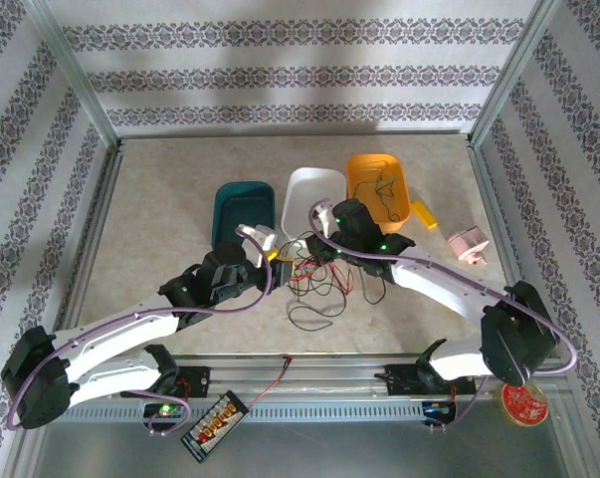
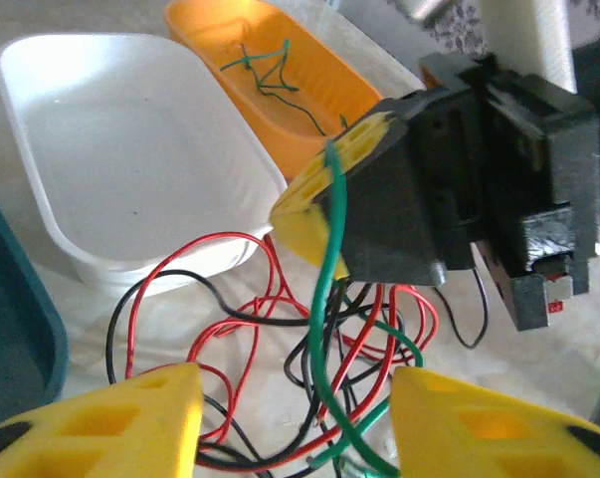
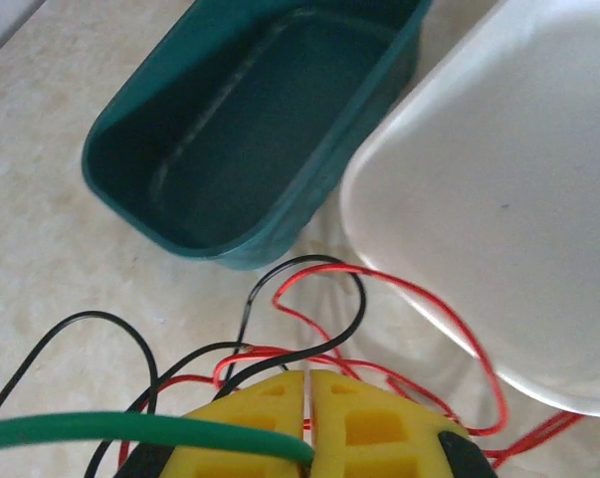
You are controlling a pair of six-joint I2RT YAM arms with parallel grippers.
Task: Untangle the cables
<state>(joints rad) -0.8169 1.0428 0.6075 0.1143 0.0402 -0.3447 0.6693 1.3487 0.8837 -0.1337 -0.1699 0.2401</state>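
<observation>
Patterned walls ring a beige surface, where the cables lie knotted just in front of the white tray. The right tool is pressed together, pinching the green cable. The left tool is spread, straddling red and black loops. The green one is best drawn out slowly toward the orange tray, with the left tool pinning the rest so the heap does not follow. No writing is legible.
</observation>
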